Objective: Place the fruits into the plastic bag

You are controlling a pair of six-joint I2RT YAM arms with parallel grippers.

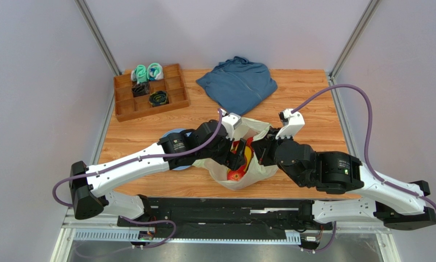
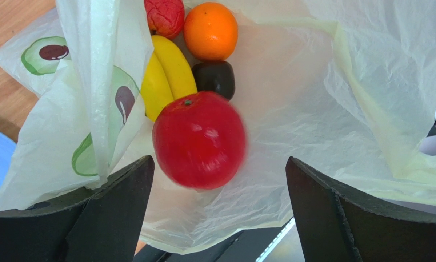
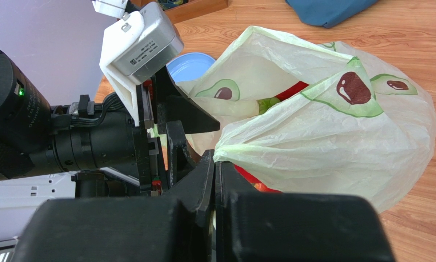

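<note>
The pale-green plastic bag point(image 1: 242, 177) with avocado prints lies open at the table's near middle. In the left wrist view it point(image 2: 324, 109) holds a smooth red fruit point(image 2: 199, 140), blurred, just past my fingertips, a yellow banana point(image 2: 165, 73), an orange point(image 2: 210, 30), a dark avocado point(image 2: 214, 78) and a bumpy red fruit point(image 2: 164, 15). My left gripper point(image 2: 217, 180) is open and empty over the bag's mouth; the bag's left wall lies beyond its left finger point(image 2: 111, 207). My right gripper point(image 3: 214, 158) is shut on the bag's rim point(image 3: 242, 150) and holds it up. A bit of green shows inside.
A folded blue garment point(image 1: 237, 83) lies at the back middle. A wooden tray point(image 1: 121, 103) with rolled teal and black socks stands at the back left. A blue plate point(image 1: 173, 132) lies under the left arm. The two arms meet over the bag.
</note>
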